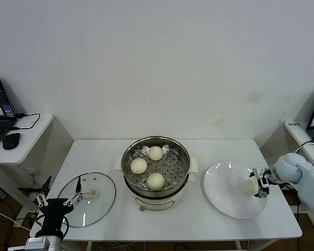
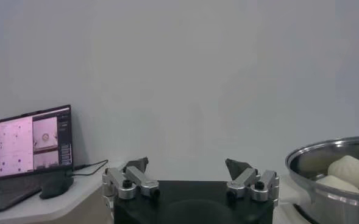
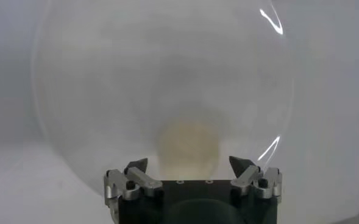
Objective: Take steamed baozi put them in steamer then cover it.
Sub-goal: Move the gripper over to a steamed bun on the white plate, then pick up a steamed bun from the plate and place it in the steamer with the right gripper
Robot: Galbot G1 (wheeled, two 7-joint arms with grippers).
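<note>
Now — right gripper (image 1: pixel 261 184) spread wide, straddling last baozi (image 1: pixel 249 186) on plate (image 1: pixel 225 201) by table's right edge | left gripper (image 1: pixel 57 198) idling wide at front-left corner | no readable writing.

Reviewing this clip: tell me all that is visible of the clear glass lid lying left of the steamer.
The round clear glass lid has a thin metal rim and a cream-white bar handle at its centre. It lies flat, handle up, on the white table, left of the shiny steel steamer and apart from it. The open left gripper sits over its near left edge; there is no contact.
</note>
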